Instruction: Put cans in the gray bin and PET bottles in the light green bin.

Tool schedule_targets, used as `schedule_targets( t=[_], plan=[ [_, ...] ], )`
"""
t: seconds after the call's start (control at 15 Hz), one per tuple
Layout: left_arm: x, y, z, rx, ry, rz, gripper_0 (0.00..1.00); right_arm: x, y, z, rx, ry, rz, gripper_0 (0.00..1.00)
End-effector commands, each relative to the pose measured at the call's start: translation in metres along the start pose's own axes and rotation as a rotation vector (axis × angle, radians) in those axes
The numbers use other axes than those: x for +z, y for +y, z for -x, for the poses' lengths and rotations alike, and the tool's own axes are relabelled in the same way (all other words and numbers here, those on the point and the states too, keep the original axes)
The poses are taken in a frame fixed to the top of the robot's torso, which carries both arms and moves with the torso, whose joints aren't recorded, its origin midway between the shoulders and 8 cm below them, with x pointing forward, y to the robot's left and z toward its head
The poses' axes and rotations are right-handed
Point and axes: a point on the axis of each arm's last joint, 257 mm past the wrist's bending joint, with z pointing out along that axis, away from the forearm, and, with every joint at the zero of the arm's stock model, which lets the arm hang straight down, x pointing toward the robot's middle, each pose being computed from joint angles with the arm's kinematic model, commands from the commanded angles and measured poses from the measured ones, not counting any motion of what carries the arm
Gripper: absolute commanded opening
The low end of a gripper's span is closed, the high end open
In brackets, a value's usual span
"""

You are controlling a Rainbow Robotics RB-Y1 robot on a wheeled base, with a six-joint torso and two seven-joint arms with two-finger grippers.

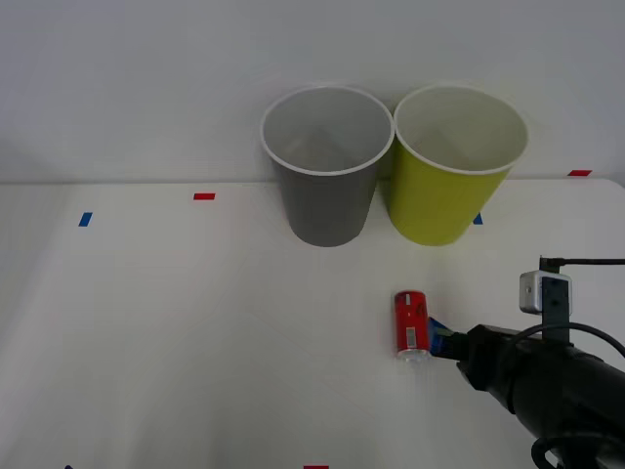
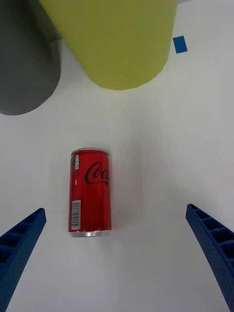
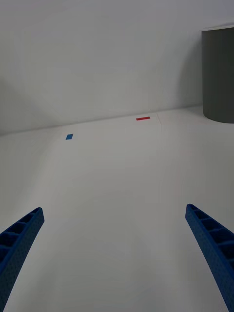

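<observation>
A small red can (image 1: pixel 411 321) lies on its side on the white table (image 1: pixel 195 342), in front of the two bins. The gray bin (image 1: pixel 327 166) stands upright at the back centre, with the light green bin (image 1: pixel 459 166) touching it on the right. My right gripper (image 1: pixel 437 337) is well above the table just right of the can. In the right wrist view the right gripper (image 2: pixel 117 253) is open, and the can (image 2: pixel 90 192) lies just ahead of its fingers (image 2: pixel 22 243), nearer one of them and untouched. My left gripper (image 3: pixel 114 253) is open over bare table. PET bottles are out of view.
Red tape marks (image 1: pixel 204 196) and blue tape marks (image 1: pixel 85 219) dot the table's far part. A white wall rises right behind the bins. The gray bin's side (image 3: pixel 219 73) stands far ahead of the left gripper. Another blue mark (image 2: pixel 180 44) lies beside the green bin (image 2: pixel 112 39).
</observation>
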Motion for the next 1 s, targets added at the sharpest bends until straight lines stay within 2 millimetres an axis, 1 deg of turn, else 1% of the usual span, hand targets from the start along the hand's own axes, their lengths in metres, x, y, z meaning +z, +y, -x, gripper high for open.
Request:
schedule_targets(
  t=[0.07,0.13,0.2,0.27,0.4,0.53,0.6,0.67,0.73,0.87,1.0],
  plan=[
    [0.000,0.000,0.000,0.000,0.000,0.000,1.00,0.000,0.002,-0.014,-0.046,0.078,-0.030,1.00],
    [0.000,0.000,0.000,0.000,0.000,0.000,1.00,0.000,-0.003,-0.015,-0.074,0.096,-0.053,1.00],
    [0.000,0.000,0.000,0.000,0.000,0.000,1.00,0.001,-0.007,-0.023,-0.081,0.131,-0.068,1.00],
    [0.000,0.000,0.000,0.000,0.000,0.000,1.00,-0.002,-0.007,-0.028,-0.105,0.161,-0.081,1.00],
    [0.000,0.000,0.000,0.000,0.000,0.000,1.00,-0.001,0.004,-0.027,-0.139,0.184,-0.053,1.00],
    [0.000,0.000,0.000,0.000,0.000,0.000,1.00,0.005,0.023,-0.028,-0.159,0.210,0.002,1.00],
    [0.000,0.000,0.000,0.000,0.000,0.000,1.00,0.011,0.032,-0.021,-0.223,0.200,0.022,1.00],
    [0.000,0.000,0.000,0.000,0.000,0.000,1.00,0.020,0.035,-0.016,-0.281,0.200,0.023,1.00],
    [0.000,0.000,0.000,0.000,0.000,0.000,1.00,0.028,0.038,-0.018,-0.293,0.211,0.024,1.00],
    [0.000,0.000,0.000,0.000,0.000,0.000,1.00,0.041,0.049,-0.017,-0.268,0.246,0.030,1.00],
    [0.000,0.000,0.000,0.000,0.000,0.000,1.00,0.040,0.051,-0.013,-0.275,0.281,0.002,1.00]
  ],
)
